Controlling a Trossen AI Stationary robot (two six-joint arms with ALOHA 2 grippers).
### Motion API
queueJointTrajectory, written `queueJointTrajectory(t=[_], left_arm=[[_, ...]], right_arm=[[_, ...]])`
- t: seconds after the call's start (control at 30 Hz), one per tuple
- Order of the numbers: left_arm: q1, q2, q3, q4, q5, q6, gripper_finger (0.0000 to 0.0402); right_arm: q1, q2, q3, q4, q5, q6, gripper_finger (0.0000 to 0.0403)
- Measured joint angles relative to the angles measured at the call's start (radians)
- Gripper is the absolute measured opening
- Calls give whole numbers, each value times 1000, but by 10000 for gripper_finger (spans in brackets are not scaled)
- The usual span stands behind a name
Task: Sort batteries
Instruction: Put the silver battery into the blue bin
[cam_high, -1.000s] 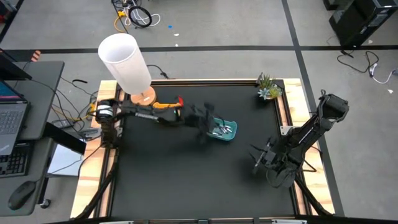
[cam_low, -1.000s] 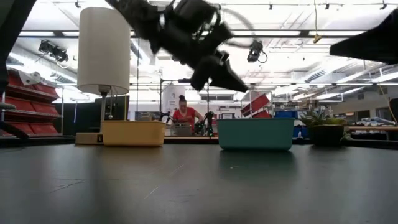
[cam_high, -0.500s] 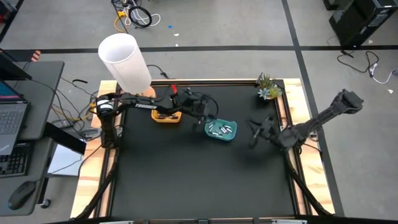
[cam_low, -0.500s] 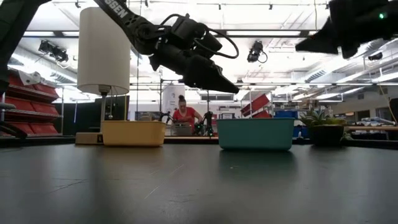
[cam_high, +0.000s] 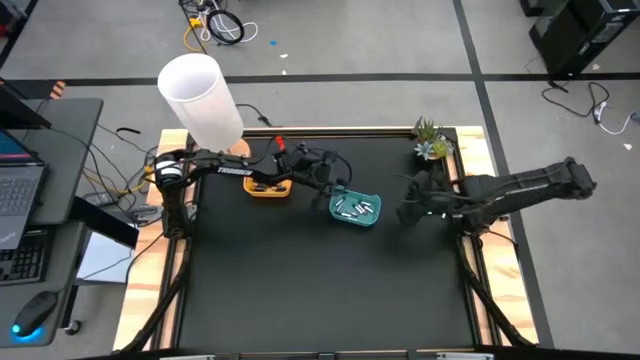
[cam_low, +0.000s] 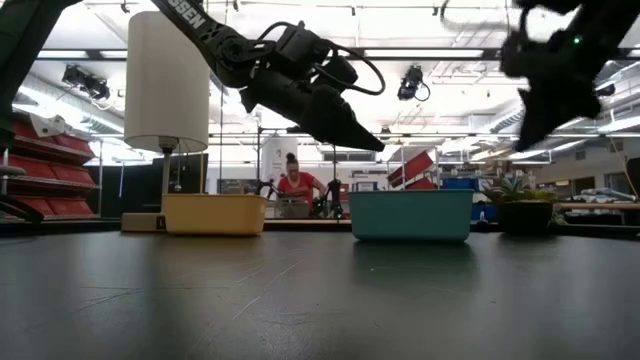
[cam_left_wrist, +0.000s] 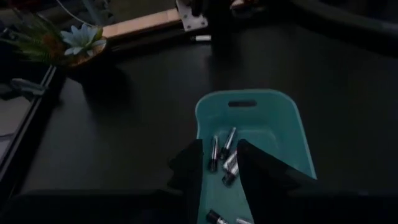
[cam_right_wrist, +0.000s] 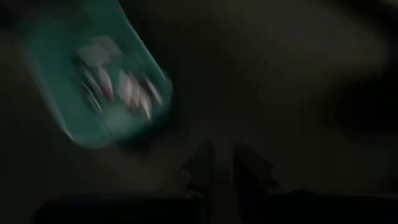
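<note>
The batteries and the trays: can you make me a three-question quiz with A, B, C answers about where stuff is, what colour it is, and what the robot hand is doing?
1. Where are the batteries?
A. yellow tray
B. teal tray
C. bare table

2. What colour is the tray by the lamp?
A. yellow
B. red
C. white

3. The left gripper is:
A. open above the teal tray
B. shut on a battery
C. resting on the table

Answers: B, they lie inside the teal tray; A, the yellow tray sits near the lamp's base; A, the left wrist view shows a gap between its fingers with nothing held.
</note>
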Motion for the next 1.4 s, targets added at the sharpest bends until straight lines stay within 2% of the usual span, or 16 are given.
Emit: queueJointTrajectory(t=[0.13,0.2,0.27,0.4,0.47,0.63,0.77,0.9,1.0,1.13,1.2,1.4], left_arm=[[-1,0,0,31,4,-14,116],[-1,0,-5,49,16,-15,116],[-1,0,-16,80,50,-23,117],[-1,0,-67,202,138,-74,117],[-2,0,-94,246,159,-94,117],[-2,0,-145,276,163,-101,117],[-3,-23,-192,305,154,-96,117],[-3,-85,-266,384,127,-95,117],[-3,-145,-316,431,117,-96,117],[-3,-198,-364,466,106,-93,117],[-6,-205,-375,468,105,-93,117],[-6,-206,-379,456,105,-97,117]], right_arm=[[-62,146,67,-277,-184,143,58],[-90,210,74,-375,-295,192,67],[-104,249,71,-416,-349,231,79],[-99,253,37,-320,-374,322,102],[-73,245,19,-305,-349,399,110],[-12,253,8,-313,-245,554,117],[8,285,8,-288,-257,600,117],[25,342,8,-183,-243,606,117],[-1,397,8,-213,-354,500,117],[-76,462,16,-261,-555,204,117],[-103,501,36,-288,-574,68,117],[-183,637,82,-341,-517,-266,117]])
